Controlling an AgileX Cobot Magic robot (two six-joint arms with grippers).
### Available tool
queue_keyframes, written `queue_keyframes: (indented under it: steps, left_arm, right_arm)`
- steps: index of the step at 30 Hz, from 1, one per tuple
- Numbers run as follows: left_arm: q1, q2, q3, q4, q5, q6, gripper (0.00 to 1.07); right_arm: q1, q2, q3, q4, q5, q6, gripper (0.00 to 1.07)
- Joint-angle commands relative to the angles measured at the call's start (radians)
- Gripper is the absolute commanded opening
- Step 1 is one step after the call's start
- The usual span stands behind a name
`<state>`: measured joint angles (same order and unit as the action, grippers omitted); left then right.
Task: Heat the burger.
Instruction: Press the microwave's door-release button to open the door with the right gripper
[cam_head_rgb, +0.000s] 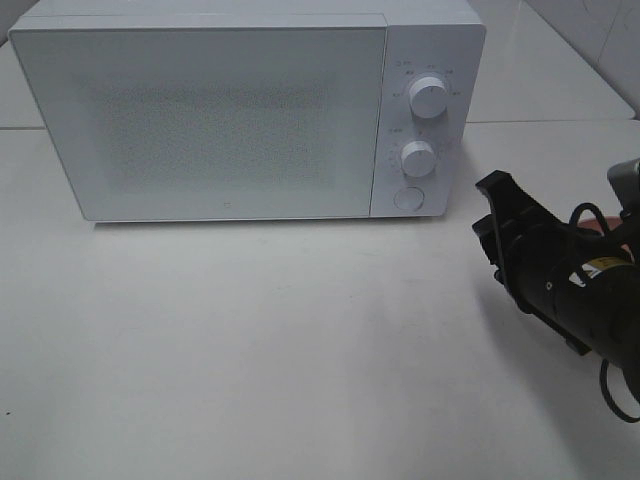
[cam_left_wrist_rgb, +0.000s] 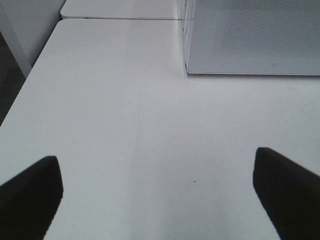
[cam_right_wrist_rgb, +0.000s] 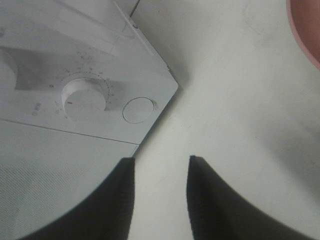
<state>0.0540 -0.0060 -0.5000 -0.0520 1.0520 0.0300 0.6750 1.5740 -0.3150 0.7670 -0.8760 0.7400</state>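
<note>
**Right gripper** (cam_right_wrist_rgb: 160, 162): black, two fingers (cam_right_wrist_rgb: 117, 200) with a narrow gap between them. Nothing is in the gap, and bare table shows through it. In the high view it sits at the right edge of the frame at mid-height (cam_head_rgb: 492, 200), on a black arm (cam_head_rgb: 585, 295) that enters from the lower right. Its tips point toward the microwave's lower right front corner, near it but apart from it.

**Left gripper** (cam_left_wrist_rgb: 157, 167): black, fingers (cam_left_wrist_rgb: 30, 195) spread wide and holding nothing, with open table between them. The high view does not show it.

**Round button** (cam_head_rgb: 407, 199): white, flush with the control panel, and the panel part nearest the right gripper (cam_right_wrist_rgb: 138, 109).

**Lower knob** (cam_head_rgb: 418, 158): white, ringed with fine scale marks, just above the button (cam_right_wrist_rgb: 84, 97).

**Upper knob** (cam_head_rgb: 429, 95): white, above the lower knob.

**Microwave** (cam_head_rgb: 430, 30): white, fills the upper half of the high view, and stands on the table. Its door (cam_head_rgb: 200, 110) is closed, with a speckled grey window. The control panel is on its right side. One front corner also shows in the left wrist view (cam_left_wrist_rgb: 250, 35).

**Pink plate** (cam_right_wrist_rgb: 306, 35): only a curved strip of rim shows, in the right wrist view. It lies on the table well to the side of the microwave.

**Table** (cam_head_rgb: 250, 350): white and matte.

**Burger**: not visible in any view, so its place cannot be told.
</note>
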Motion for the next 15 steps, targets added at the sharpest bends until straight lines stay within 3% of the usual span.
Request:
queue_keyframes:
  steps: [1,9,15]
  left_arm:
    - [-0.004,-0.021,0.003,0.000,-0.014,-0.004,0.98]
    - [-0.004,-0.021,0.003,0.000,-0.014,-0.004,0.98]
    - [-0.004,-0.021,0.003,0.000,-0.014,-0.004,0.98]
  right_arm:
    - [0.004,0.003,-0.001,-0.002,-0.006,0.109,0.29]
    - [0.004,0.003,-0.001,-0.002,-0.007,0.362,0.12]
    - [0.004,0.003,-0.001,-0.003,-0.007,0.398,0.00]
